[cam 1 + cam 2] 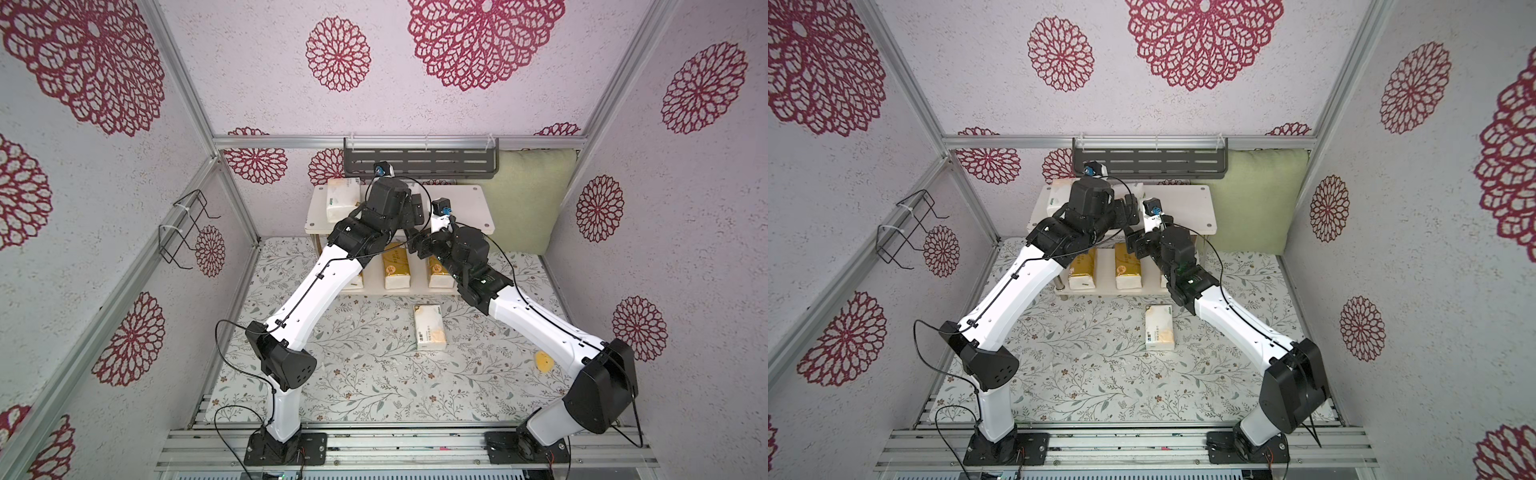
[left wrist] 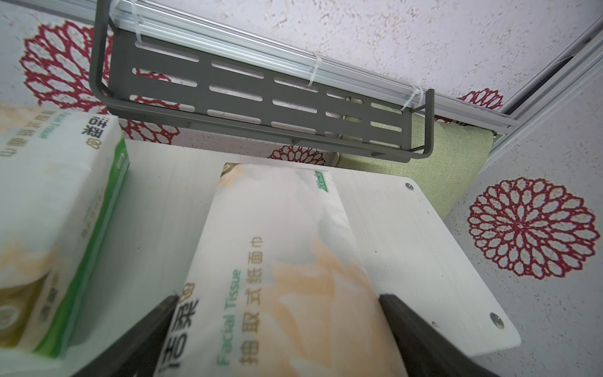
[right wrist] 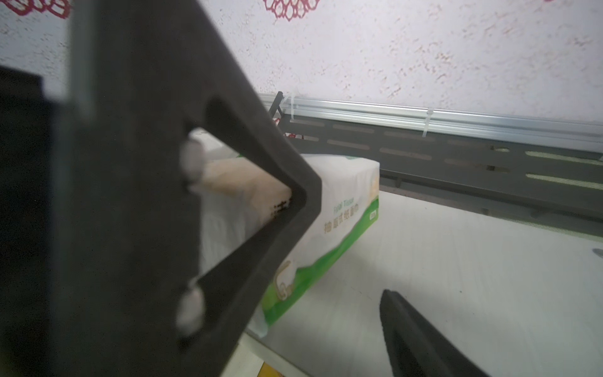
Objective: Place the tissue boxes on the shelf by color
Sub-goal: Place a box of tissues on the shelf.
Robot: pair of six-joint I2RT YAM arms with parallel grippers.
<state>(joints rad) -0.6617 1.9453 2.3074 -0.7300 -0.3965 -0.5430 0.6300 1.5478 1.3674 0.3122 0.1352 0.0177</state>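
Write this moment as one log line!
left pincer: astride white pack on shelf top; gold packs: lower tier; table: last white pack

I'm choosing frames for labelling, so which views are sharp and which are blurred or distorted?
Both top views: sharp, evenly lit, strong wide-angle stretch at the edges. Left wrist: white pack readable, softer nearest the lens. Right wrist: worst, a big black part looms heavily defocused.
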